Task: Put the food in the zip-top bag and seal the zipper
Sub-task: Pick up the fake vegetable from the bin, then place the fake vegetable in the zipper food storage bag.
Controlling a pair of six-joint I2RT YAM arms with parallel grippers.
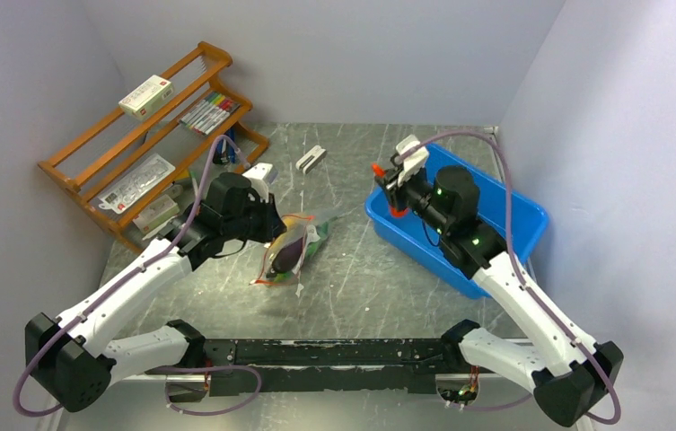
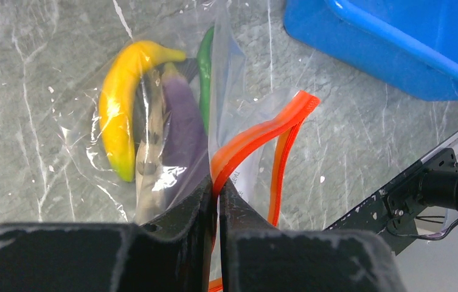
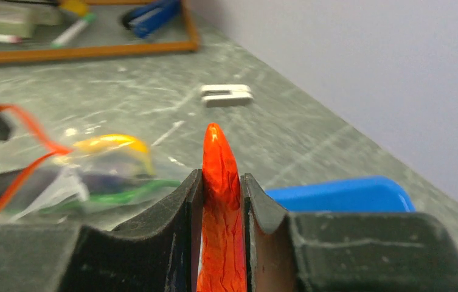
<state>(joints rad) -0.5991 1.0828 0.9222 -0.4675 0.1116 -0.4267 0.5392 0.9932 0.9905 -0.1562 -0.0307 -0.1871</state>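
The bag is held up by its zipper, pinched in the left gripper. The chili, gripped by the right gripper at the bin's edge, should be fed tip-first into the mouth.

Walls: plain pale grey-lavender panels enclose the scene at the back, the left and the right.
Table: grey, stone-patterned, with pale veins and white scuffs.
Furniture: a tiered wooden rack in the upper left of the frame, set at an angle beside the left wall.
On the rack: a white box, a row of markers and flat packets.
Other: a blue plastic bin at right of centre; a small white block near the back wall.
Light: soft and even, with a faint sheen on the table.
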